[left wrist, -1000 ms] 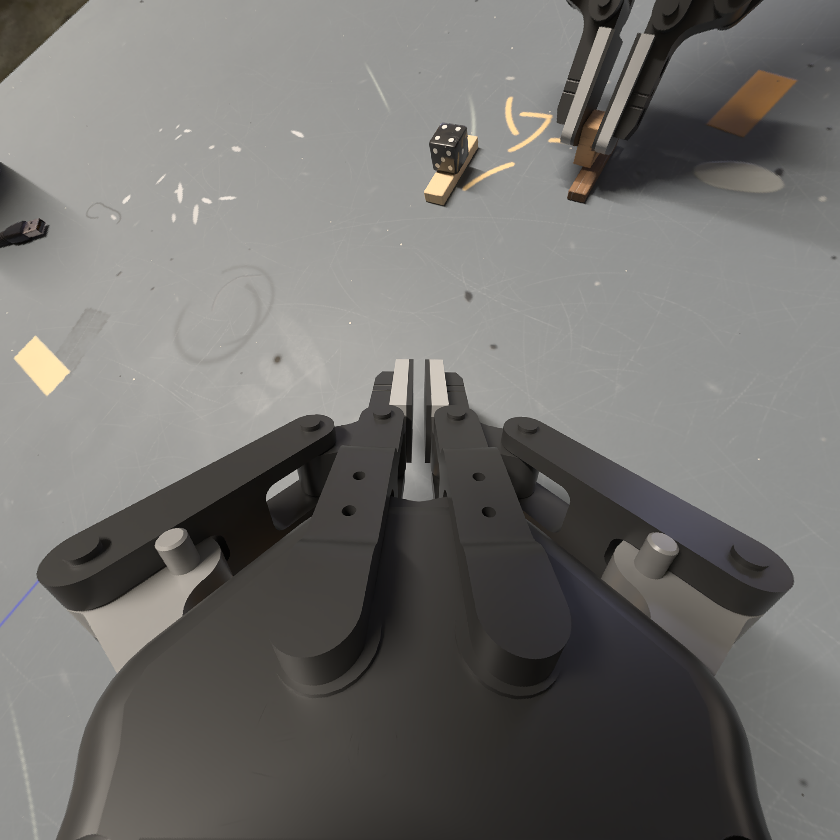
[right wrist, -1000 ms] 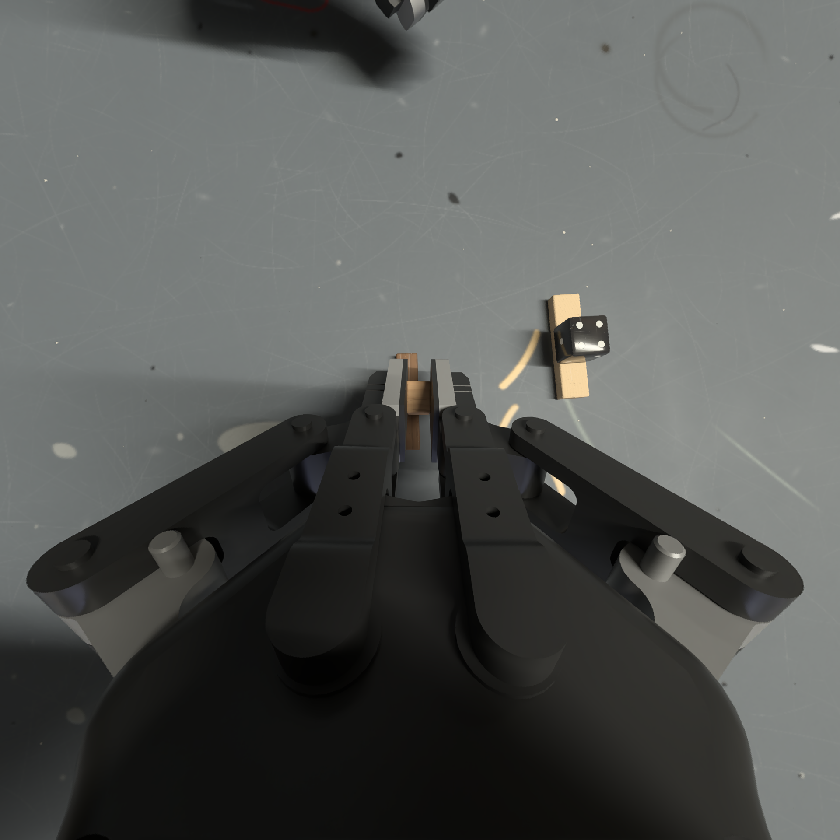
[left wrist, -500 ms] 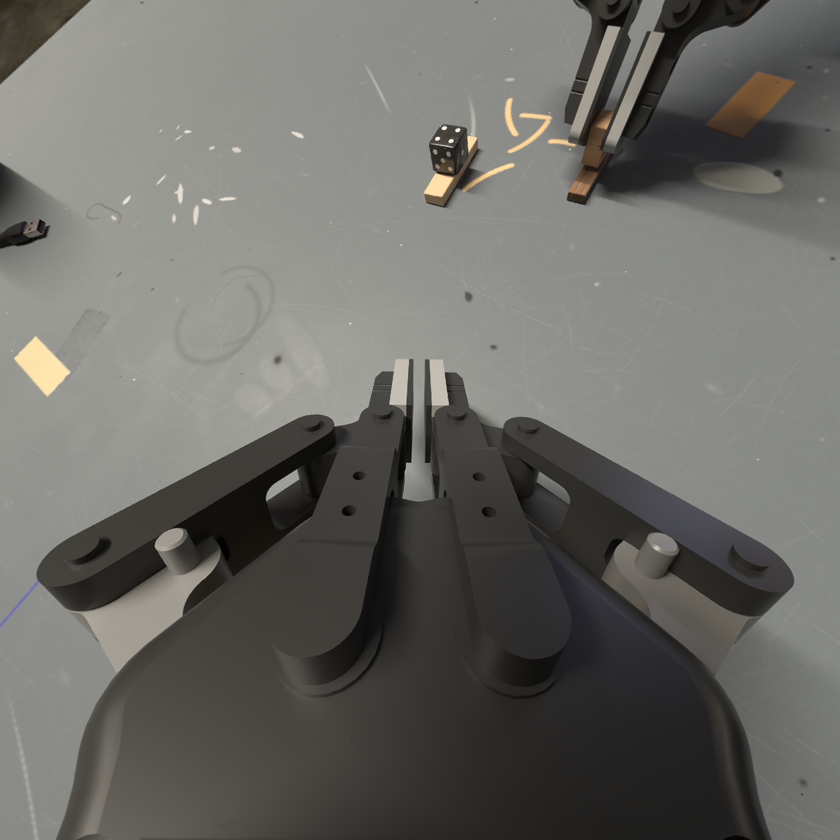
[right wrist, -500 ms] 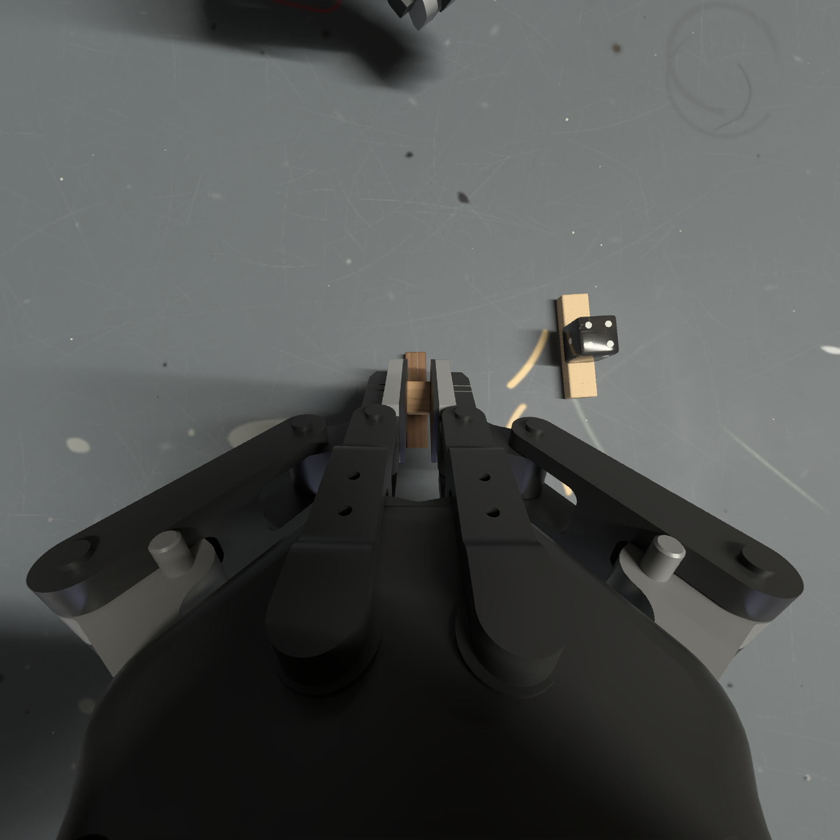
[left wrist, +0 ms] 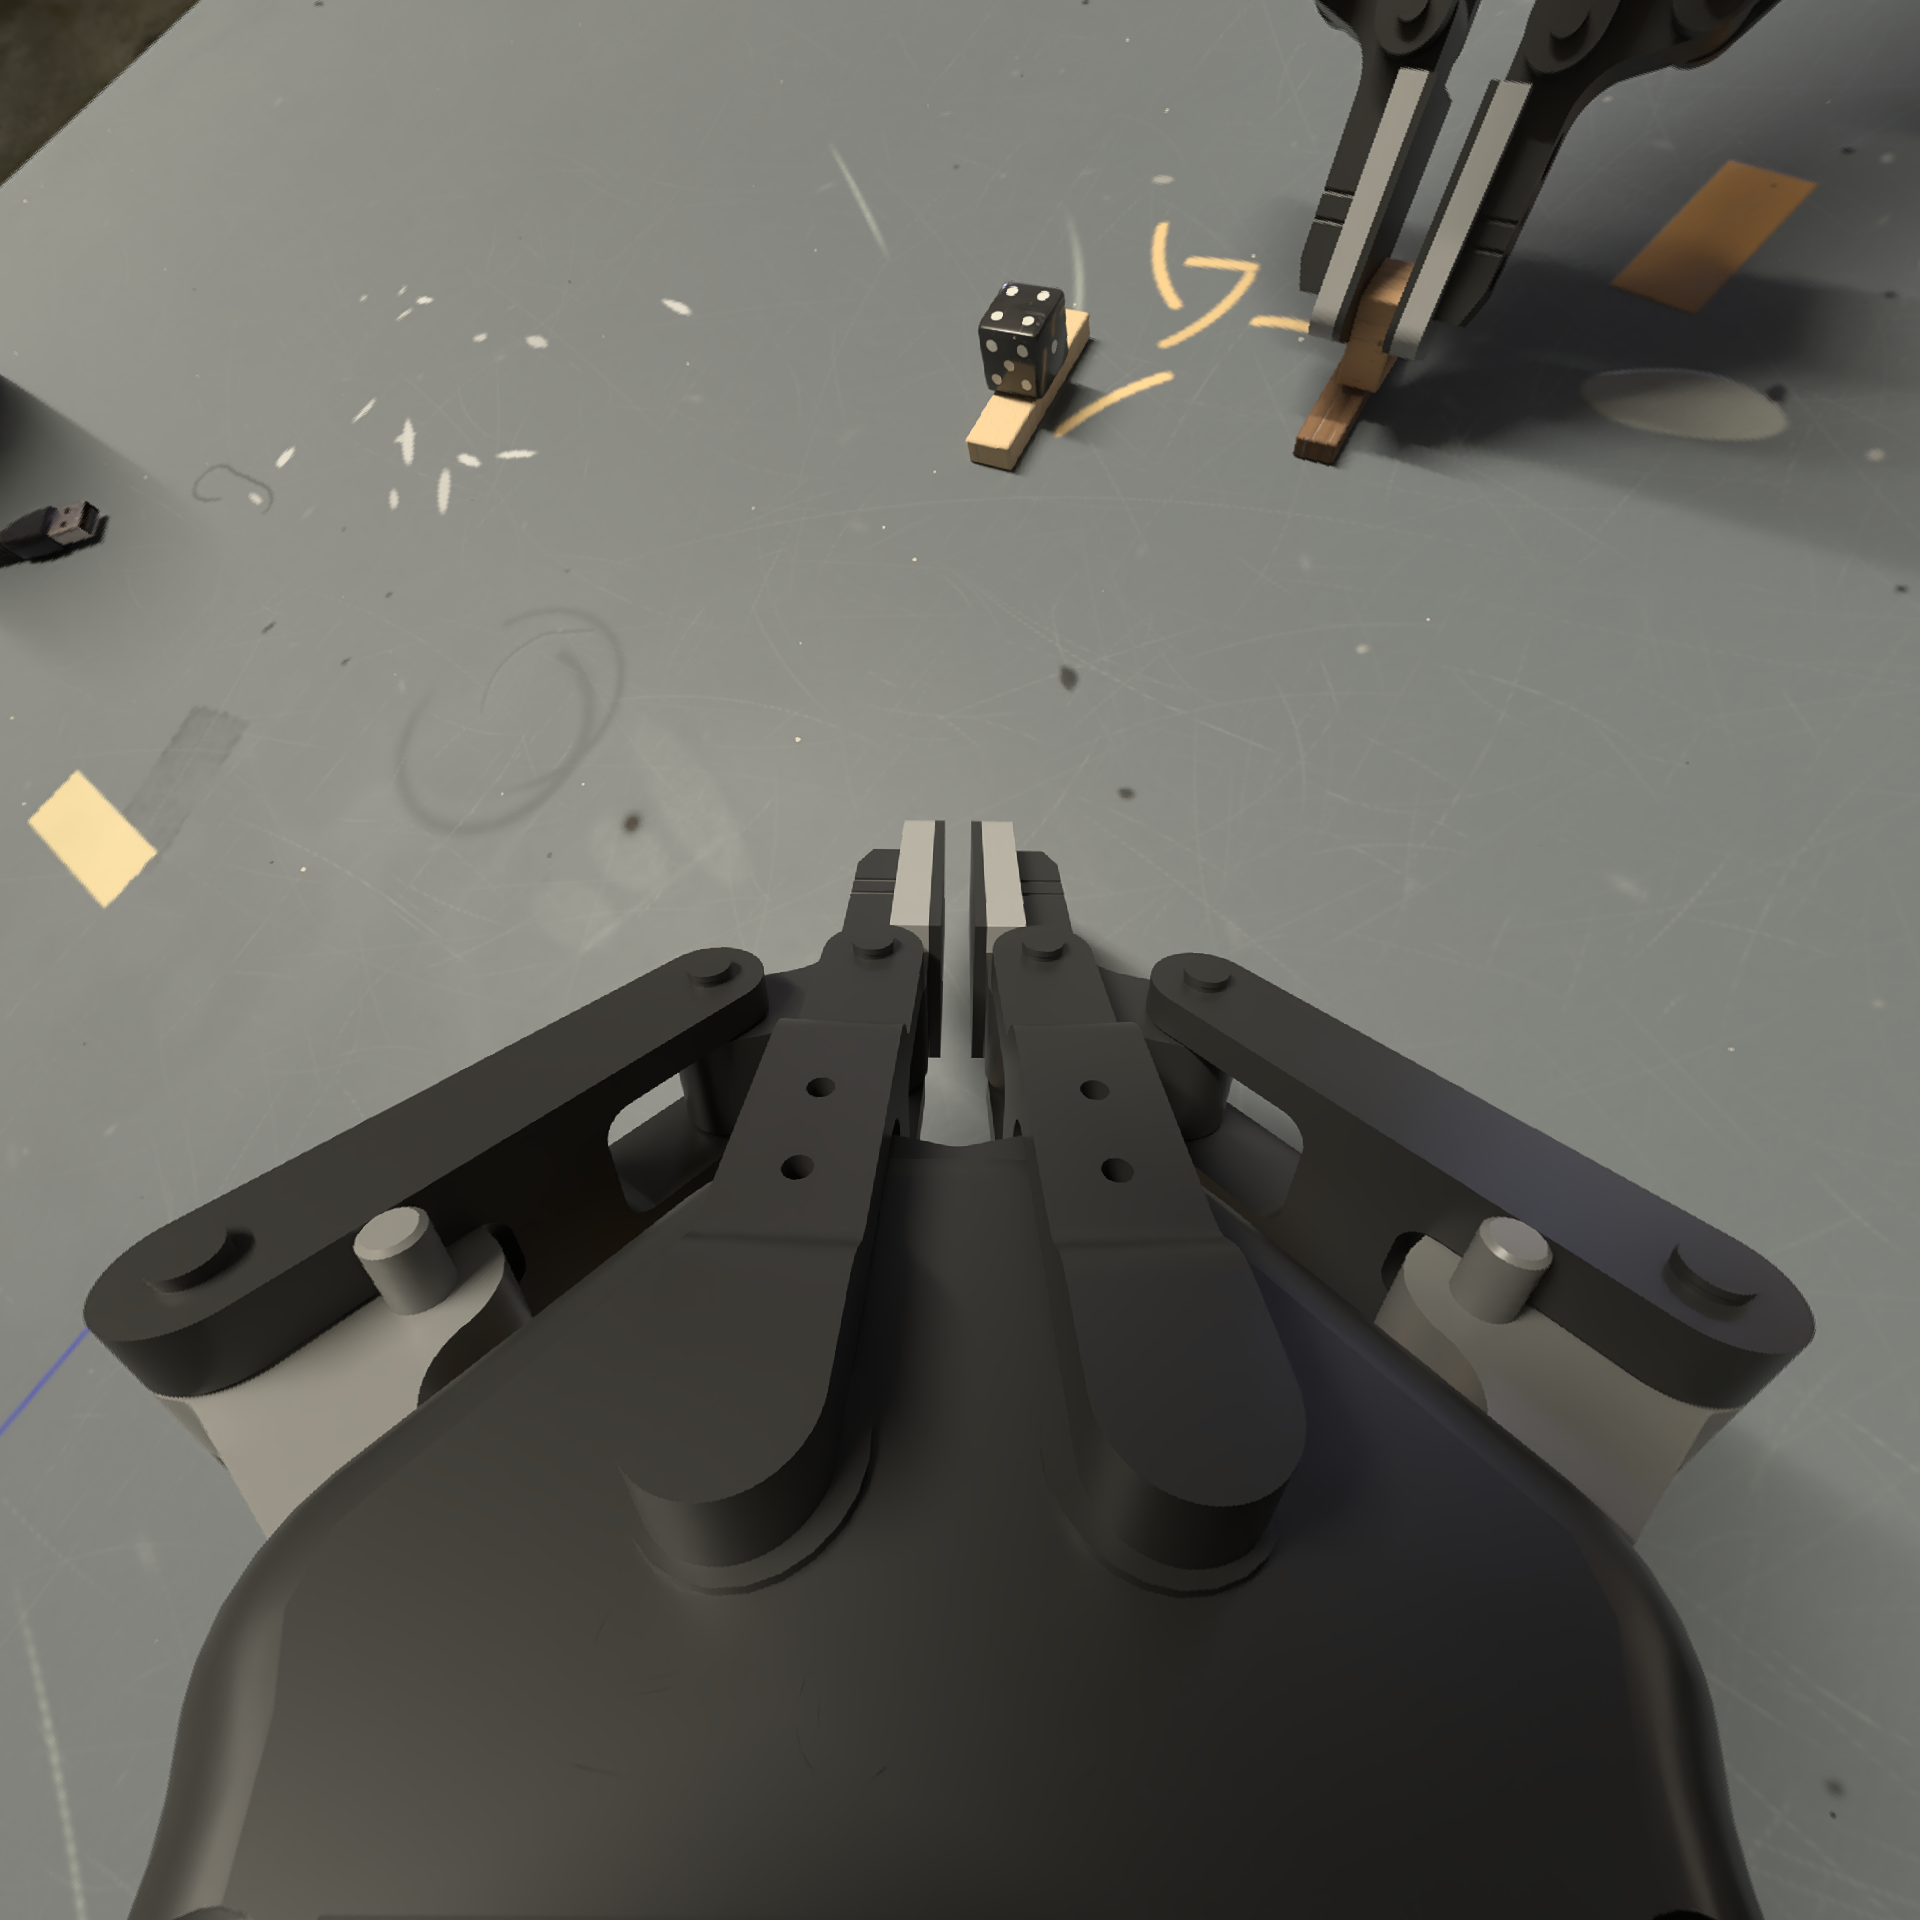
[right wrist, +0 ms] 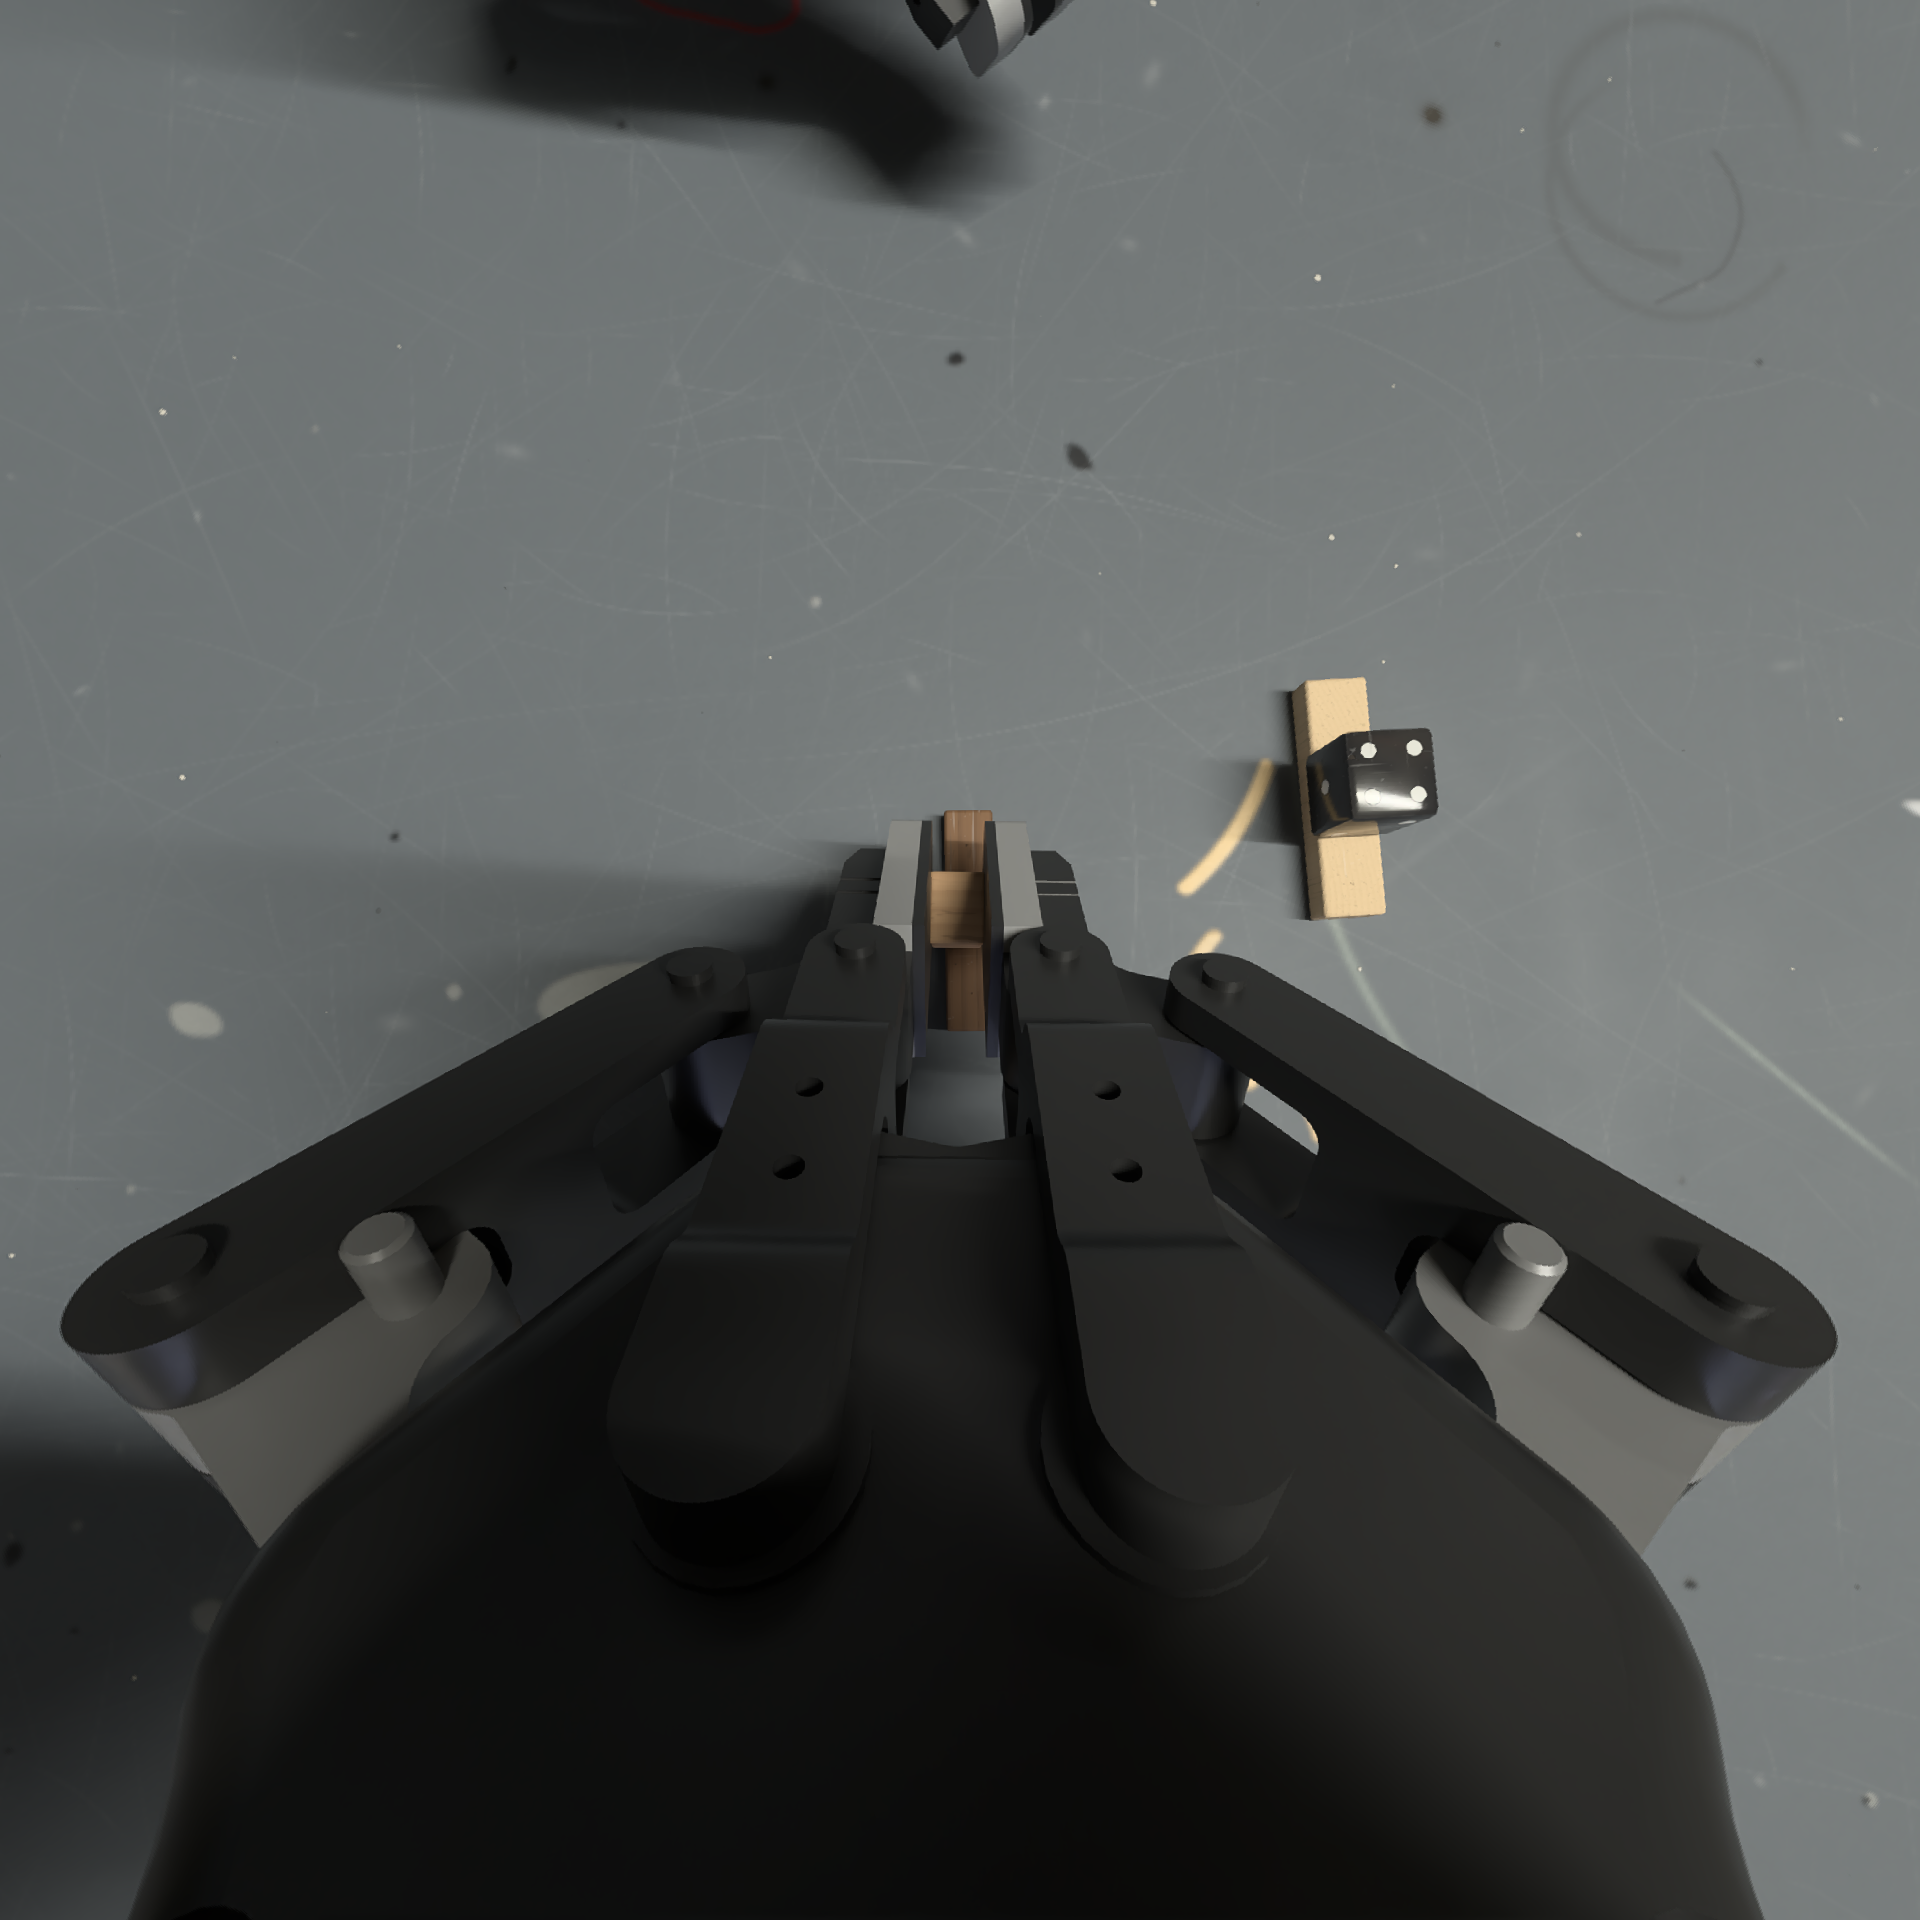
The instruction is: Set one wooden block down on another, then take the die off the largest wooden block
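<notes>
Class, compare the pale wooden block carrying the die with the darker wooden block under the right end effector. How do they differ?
The pale block is light tan; the dark block is reddish-brown. The pale block carries a black die; the dark block has a small wooden block above it, gripped by the right end effector. The pale block looks wider. Both lie flat on the grey table.

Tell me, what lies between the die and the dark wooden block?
Only bare table with yellow marks lies between die and dark wooden block, in the left wrist view.
</notes>
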